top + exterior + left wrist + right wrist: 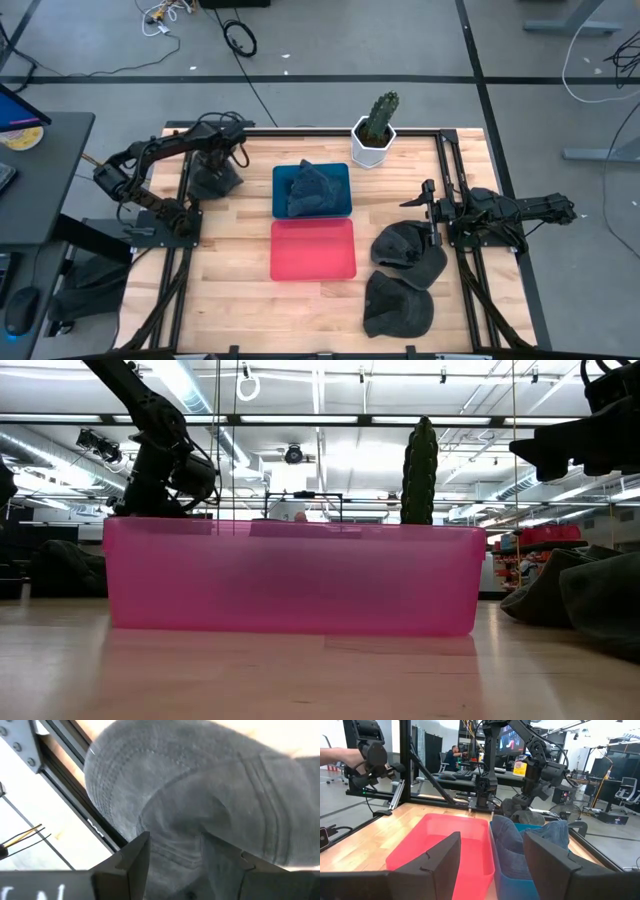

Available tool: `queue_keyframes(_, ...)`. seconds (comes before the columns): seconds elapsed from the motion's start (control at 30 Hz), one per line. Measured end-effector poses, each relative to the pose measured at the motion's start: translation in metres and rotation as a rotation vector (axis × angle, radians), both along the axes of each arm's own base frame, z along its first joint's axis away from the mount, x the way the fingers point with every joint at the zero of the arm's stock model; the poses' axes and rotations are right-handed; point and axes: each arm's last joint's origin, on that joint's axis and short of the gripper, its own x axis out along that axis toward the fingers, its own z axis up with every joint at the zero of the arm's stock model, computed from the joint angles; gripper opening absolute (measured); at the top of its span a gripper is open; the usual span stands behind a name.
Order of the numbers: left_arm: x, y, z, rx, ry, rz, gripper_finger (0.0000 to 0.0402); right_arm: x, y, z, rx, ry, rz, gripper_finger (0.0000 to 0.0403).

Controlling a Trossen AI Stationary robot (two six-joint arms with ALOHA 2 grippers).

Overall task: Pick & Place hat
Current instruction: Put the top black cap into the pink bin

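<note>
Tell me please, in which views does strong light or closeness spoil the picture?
Low view: ceiling lights behind leave the cactus a dark shape, and the pink bin glows. Left wrist view: the grey hat fills the frame at close range, with a bright washed-out top edge.

Two bins sit mid-table, the far bin [311,190] touching the near bin [313,249]. A hat [313,189] lies in the far bin. A cactus pot [374,143] stands just right of the far bin, at the far edge. Two hats lie right of the near bin, one [407,255] farther, one [397,305] nearer
</note>
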Motion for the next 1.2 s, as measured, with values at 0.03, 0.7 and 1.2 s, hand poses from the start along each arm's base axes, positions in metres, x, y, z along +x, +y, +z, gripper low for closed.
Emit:
queue_keyframes(0.03, 0.001, 0.001, 0.000, 0.018, -0.006, 0.012, 0.0177, 0.000, 0.000, 0.000, 0.000, 0.000, 0.000, 0.0220)
queue_keyframes(0.7, 0.006, 0.014, -0.023, -0.043, -0.024, 0.059, 0.0176, 0.000, 0.000, 0.000, 0.000, 0.000, 0.000, 0.0220)
queue_keyframes(1.2, 0.008, 0.002, -0.026, -0.101, 0.140, -0.068, 0.0006, 0.000, 0.000, 0.000, 0.000, 0.000, 0.000, 0.0220)
